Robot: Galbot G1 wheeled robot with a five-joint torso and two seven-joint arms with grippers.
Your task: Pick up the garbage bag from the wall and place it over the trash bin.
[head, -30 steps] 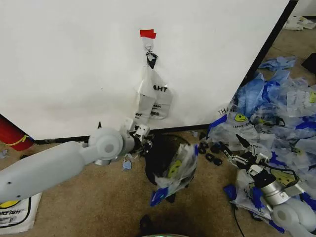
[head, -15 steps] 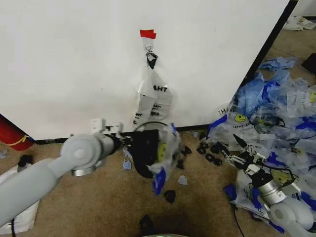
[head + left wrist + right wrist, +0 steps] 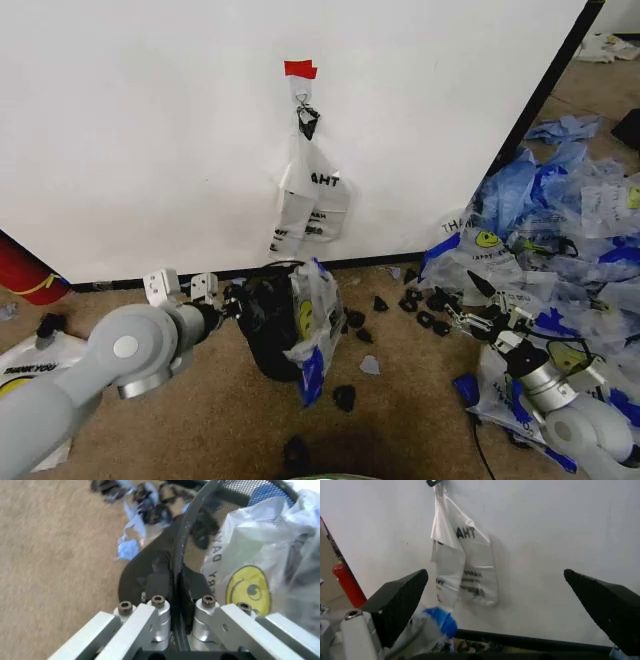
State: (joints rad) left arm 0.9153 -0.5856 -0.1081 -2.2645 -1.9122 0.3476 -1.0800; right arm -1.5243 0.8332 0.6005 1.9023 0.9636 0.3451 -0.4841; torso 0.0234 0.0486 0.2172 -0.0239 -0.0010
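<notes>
The left tool is clamped on the rim of the trash bin, one finger inside the black mesh and one outside, holding the bin tipped over just in front of the wall. The garbage bag, its yellow smiley showing, is draped over the bin's right side and hangs toward the carpet floor. Black scraps lie scattered around it. On the wall above, a narrower clear bag hangs below a red tape piece. The right tool rests spread wide apart and empty over a heap of plastic bags. A red cylinder stands far left.
</notes>
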